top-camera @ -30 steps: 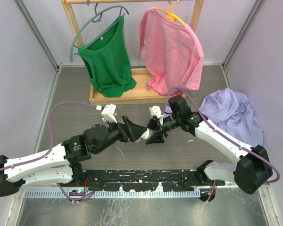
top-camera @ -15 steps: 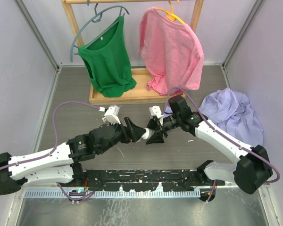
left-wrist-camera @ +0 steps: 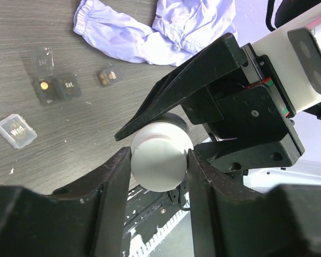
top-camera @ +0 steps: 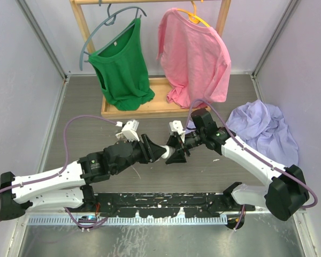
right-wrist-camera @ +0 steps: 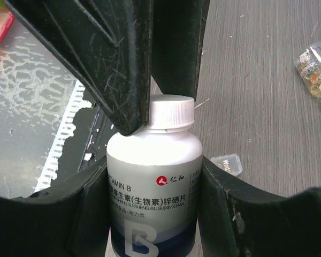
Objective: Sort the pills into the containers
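A white vitamin bottle (right-wrist-camera: 152, 187) is held level above the table, with my right gripper (right-wrist-camera: 153, 167) shut around its body. My left gripper (left-wrist-camera: 159, 156) faces it, and both fingers press on the white screw cap (left-wrist-camera: 160, 144). In the top view the two grippers meet nose to nose at the bottle (top-camera: 171, 154). Tiny containers lie on the table below: two joined dark tubs (left-wrist-camera: 56, 88), one holding an orange pill (left-wrist-camera: 44, 85), a single dark tub (left-wrist-camera: 108, 76) and a clear tub (left-wrist-camera: 16, 130). Another clear tub (right-wrist-camera: 226, 163) lies right of the bottle. A clear packet of yellowish pills (right-wrist-camera: 316, 67) lies further off.
A crumpled lavender cloth (top-camera: 265, 128) lies at the right of the table. A wooden rack at the back carries a green shirt (top-camera: 123, 67) and a pink shirt (top-camera: 195, 53). A black rail (top-camera: 160, 201) runs along the near edge.
My left gripper has moved slightly right onto the bottle's cap and its fingers have closed in on it. The right arm and the bottle have stayed put.
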`<state>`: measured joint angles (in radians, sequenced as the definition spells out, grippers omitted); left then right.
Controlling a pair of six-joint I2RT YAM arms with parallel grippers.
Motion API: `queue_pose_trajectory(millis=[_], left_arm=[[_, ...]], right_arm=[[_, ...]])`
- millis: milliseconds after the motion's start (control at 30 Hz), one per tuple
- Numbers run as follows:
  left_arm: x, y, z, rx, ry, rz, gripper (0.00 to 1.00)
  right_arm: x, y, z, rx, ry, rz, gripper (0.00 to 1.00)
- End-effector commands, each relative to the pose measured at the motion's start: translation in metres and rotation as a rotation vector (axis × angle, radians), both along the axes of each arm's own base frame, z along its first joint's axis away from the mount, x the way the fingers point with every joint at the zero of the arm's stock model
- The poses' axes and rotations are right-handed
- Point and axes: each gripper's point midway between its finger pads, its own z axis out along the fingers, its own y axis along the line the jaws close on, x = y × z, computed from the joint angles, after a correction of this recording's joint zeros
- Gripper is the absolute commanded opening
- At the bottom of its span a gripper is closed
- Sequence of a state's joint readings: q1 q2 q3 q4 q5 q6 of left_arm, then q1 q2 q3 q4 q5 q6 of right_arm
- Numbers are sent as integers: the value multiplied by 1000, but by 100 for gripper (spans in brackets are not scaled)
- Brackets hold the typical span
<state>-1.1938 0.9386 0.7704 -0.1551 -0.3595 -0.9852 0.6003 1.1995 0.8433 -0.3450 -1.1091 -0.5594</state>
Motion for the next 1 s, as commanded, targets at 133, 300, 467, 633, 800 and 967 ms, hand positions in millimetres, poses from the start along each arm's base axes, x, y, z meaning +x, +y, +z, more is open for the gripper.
queue_pose_trajectory(millis=[133,300,467,633,800,967], left_arm=[[-8,-14,29,-67,-49,-82,31],[-23,-25,26,-3,-232,-270,27],[-43,-29,12,39,-570,-572,13],[-48,-21,-3,72,-752,-809,6],[-47,-12,-18,244,-972,-961,3],[-13,0,-15,330,-973,-904,9]], right_arm=[[4,6,25,67,-76,23,1],[4,6,26,69,-74,26,1],[3,6,27,72,-74,28,1],[3,6,26,71,-73,28,1],[3,6,25,68,-70,27,1],[4,6,25,68,-72,27,1]])
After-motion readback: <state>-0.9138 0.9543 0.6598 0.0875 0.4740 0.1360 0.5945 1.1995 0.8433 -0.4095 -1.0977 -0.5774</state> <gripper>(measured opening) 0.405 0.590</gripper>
